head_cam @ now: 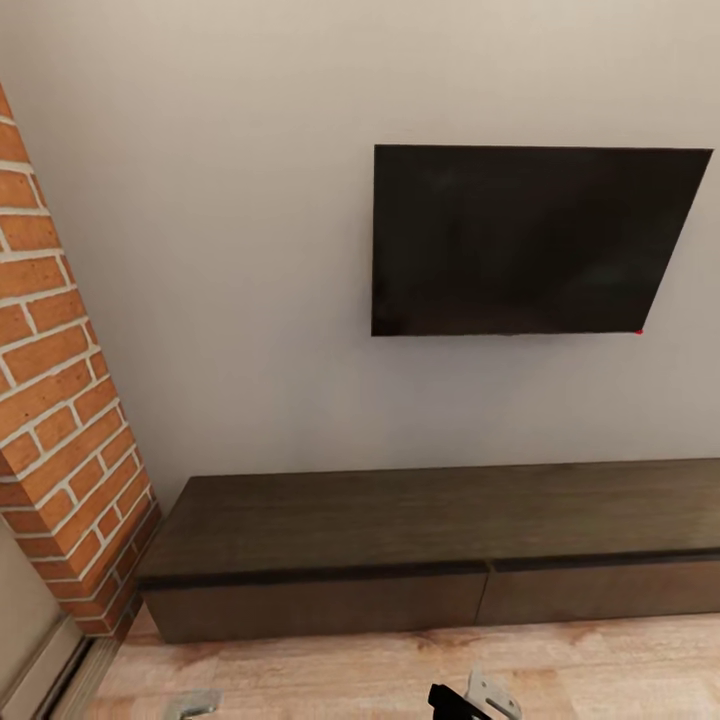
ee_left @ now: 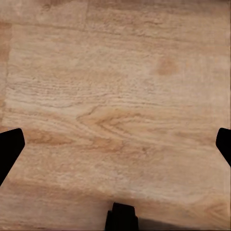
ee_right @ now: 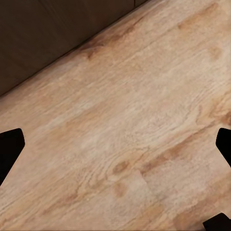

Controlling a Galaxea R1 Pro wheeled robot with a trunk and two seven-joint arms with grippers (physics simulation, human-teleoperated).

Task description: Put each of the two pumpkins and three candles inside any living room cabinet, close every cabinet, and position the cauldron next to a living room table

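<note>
You are facing the cabinet [head_cam: 440, 545], the long low dark brown unit standing on the wooden floor [head_cam: 330, 670] against the pale wall [head_cam: 230, 250]. Its top is bare, and the two drawer fronts you can see sit flush with each other, shut, with a thin vertical seam between them right of the middle. The cabinet's left end stops just beside the foot of a red brick column [head_cam: 60, 400], which rises along the left side of the head view. Above the cabinet's right half a dark flat screen [head_cam: 530, 240] hangs on the wall, well clear of the cabinet top.

At the bottom edge of the head view you have the tips of both arms over the floor in front of the cabinet: the left gripper [head_cam: 195, 703] as a pale grey piece, the right gripper [head_cam: 478, 697] as a grey piece with a black part beside it.

Your left wrist camera looks straight down on the light wood planks [ee_left: 115, 96], with the black fingers [ee_left: 9, 147] spread to the two sides, nothing between them. Your right wrist camera shows the same wide spread of its fingers [ee_right: 9, 147] over the floor [ee_right: 134, 144], with the dark lower edge of the cabinet [ee_right: 53, 29] crossing one corner of the frame. Both tools are open and empty.
</note>
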